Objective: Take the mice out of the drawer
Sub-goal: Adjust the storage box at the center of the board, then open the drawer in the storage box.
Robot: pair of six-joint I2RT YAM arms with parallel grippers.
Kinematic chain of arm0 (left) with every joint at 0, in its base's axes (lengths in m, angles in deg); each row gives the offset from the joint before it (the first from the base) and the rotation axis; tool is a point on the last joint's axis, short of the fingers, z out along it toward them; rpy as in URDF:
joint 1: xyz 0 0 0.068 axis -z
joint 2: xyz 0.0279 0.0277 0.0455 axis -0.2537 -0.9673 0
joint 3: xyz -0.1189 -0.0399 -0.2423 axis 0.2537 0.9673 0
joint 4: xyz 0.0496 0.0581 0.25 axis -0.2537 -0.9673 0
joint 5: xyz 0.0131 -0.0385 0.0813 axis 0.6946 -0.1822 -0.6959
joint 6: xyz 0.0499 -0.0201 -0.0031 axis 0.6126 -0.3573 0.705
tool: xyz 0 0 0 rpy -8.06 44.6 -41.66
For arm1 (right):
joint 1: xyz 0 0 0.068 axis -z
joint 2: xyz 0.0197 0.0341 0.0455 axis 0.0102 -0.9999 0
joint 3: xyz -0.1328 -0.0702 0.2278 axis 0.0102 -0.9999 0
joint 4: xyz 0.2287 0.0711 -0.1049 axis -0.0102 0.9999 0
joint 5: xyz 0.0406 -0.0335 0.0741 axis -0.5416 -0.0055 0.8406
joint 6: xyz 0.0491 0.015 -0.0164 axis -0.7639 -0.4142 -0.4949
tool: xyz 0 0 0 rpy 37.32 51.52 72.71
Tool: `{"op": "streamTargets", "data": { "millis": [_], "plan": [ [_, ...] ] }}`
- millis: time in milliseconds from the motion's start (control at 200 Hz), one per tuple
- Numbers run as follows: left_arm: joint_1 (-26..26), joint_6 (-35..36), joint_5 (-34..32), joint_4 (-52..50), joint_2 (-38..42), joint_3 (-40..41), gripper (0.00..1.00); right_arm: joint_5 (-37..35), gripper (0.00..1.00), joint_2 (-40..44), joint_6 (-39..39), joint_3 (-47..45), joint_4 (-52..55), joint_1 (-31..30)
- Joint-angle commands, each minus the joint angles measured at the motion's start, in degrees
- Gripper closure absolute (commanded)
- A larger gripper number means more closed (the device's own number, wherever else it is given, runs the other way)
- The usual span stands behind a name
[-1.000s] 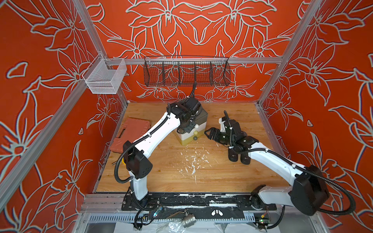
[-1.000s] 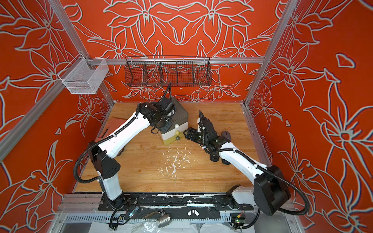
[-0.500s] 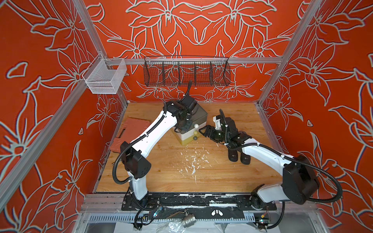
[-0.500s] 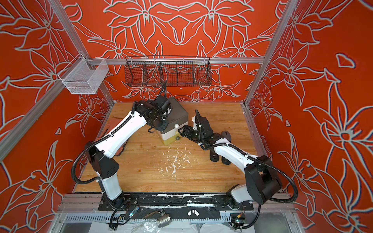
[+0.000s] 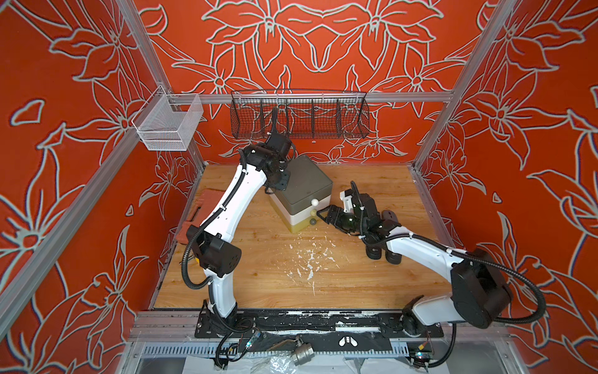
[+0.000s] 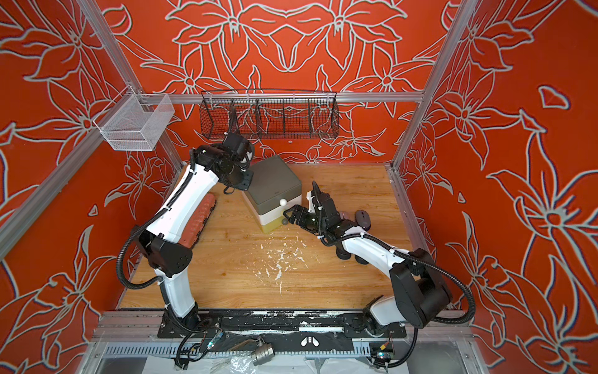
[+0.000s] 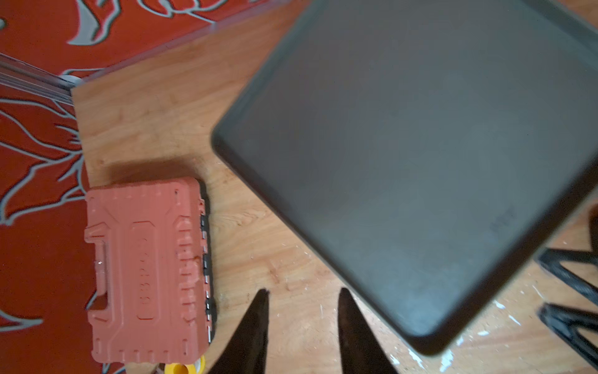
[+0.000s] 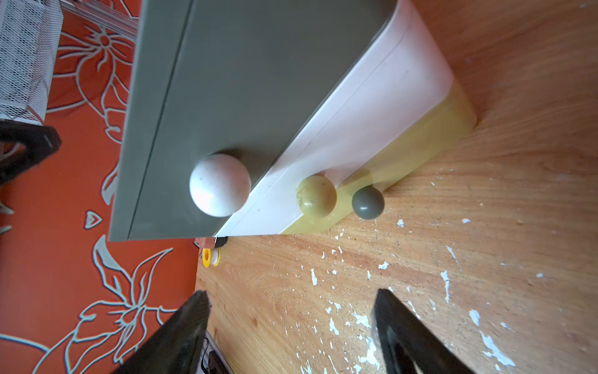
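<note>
The small chest of drawers [image 5: 302, 186] has a grey top and white, yellow and grey knobs, and all its drawers are closed. Several mice lie on the table behind and under my right arm: a dark grey one [image 6: 362, 216], a pink one [image 6: 343, 214] partly hidden, and two black ones [image 5: 375, 253] [image 6: 361, 259]. My right gripper [image 8: 289, 294] is open and empty, just in front of the yellow knob [image 8: 316, 196], also seen in a top view [image 5: 322, 215]. My left gripper [image 7: 304, 291] hangs by the chest's back left corner, its fingers apart with bare wood between them.
A red tool case [image 7: 145, 272] lies at the table's left edge with a yellow tape roll [image 8: 210, 257] beside it. A black wire basket [image 5: 299, 115] and a white mesh basket [image 5: 168, 126] hang on the walls. White flecks [image 5: 307, 262] mark the wooden table [image 5: 259, 285].
My right gripper has moved left toward the chest's knobs and spread wider. My left gripper has drawn back from over the chest's top to its back left corner.
</note>
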Motion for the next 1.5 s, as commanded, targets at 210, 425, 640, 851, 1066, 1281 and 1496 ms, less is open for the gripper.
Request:
{"op": "streamTargets", "data": {
  "millis": [210,425,640,851,1066,1281,1496],
  "plan": [
    [-4.47,-0.85,1.14,4.37,-7.53,-7.54,0.61,-0.59,0.16,2.15,-1.37,-2.35,-1.72,-1.49],
    [-5.33,-3.82,1.54,3.52,-11.61,-9.39,0.6,-4.4,0.14,2.46,-2.76,-4.46,-4.49,-3.19],
    [-6.48,-6.36,-0.02,3.69,-11.84,-7.1,0.6,-7.34,0.15,-0.31,-6.87,-8.92,-13.52,-4.6],
    [-6.75,-7.54,-2.44,2.37,-12.35,-5.88,0.59,-8.58,0.23,-7.53,-13.5,-11.99,-24.49,-4.8],
    [-7.11,-9.23,-2.49,2.72,-12.32,-4.11,0.59,-8.07,0.3,-14.85,-14.78,-10.87,-31.2,-5.06],
    [-7.11,-10.46,-1.89,2.46,-12.31,-4.09,0.6,-8.85,0.34,-20.55,-13.15,-9.66,-36.73,-4.89],
    [-7.11,-11.67,-2.9,1.99,-12.4,-3.68,0.6,-7.5,0.39,-26.82,-12.31,-7.71,-43.82,-3.37]
  ]
}}
